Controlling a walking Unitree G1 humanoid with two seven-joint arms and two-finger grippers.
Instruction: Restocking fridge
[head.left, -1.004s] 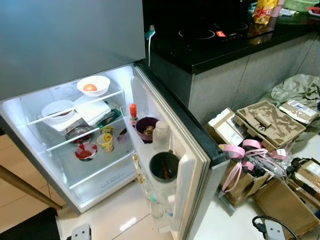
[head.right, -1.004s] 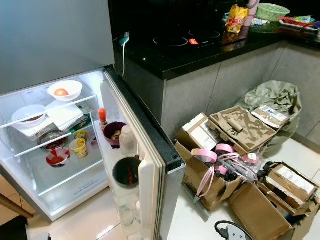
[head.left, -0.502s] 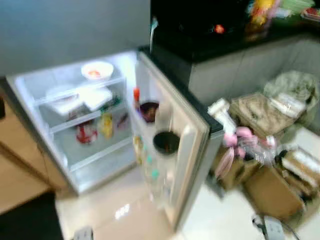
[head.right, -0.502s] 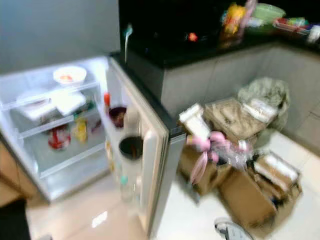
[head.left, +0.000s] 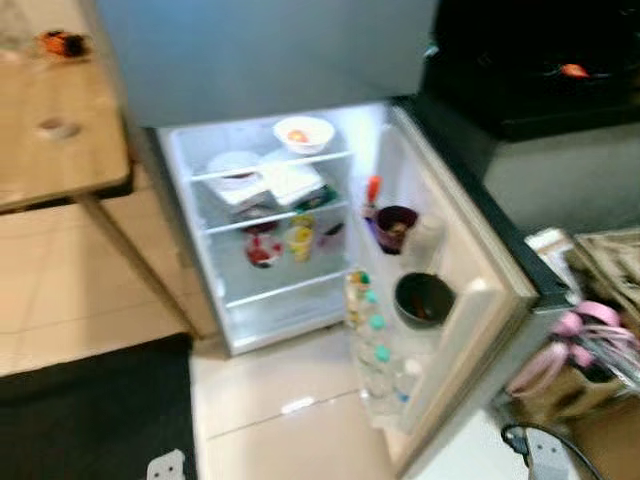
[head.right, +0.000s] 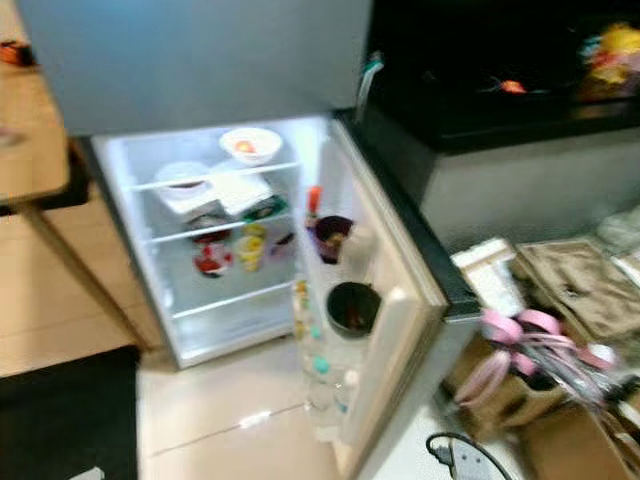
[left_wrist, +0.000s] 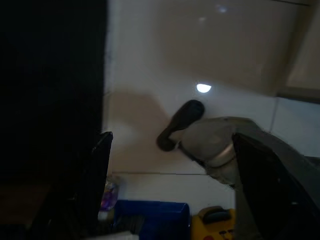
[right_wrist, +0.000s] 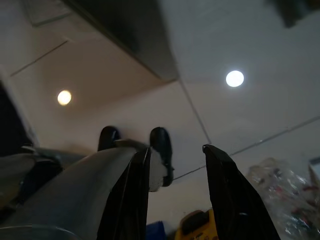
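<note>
Over floor tiles, left end effector (left_wrist: 170, 145) & right end effector (right_wrist: 175, 175) spread, idle; fridge (head.left: 300, 230) open.

Both eye views motion-blurred, fridge (head.left: 300, 200) shelf contents smeared into colour blobs, door-rack bottles (head.left: 372, 335) indistinct, cardboard boxes (head.right: 570, 290) right of fridge cut off by edge

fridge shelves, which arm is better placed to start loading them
Hedged: left. Both arms hang idle over the pale tiled floor; right gripper and left gripper are both open and empty. The open silver fridge lies ahead; its white door crowds the right, so little separates them.
</note>
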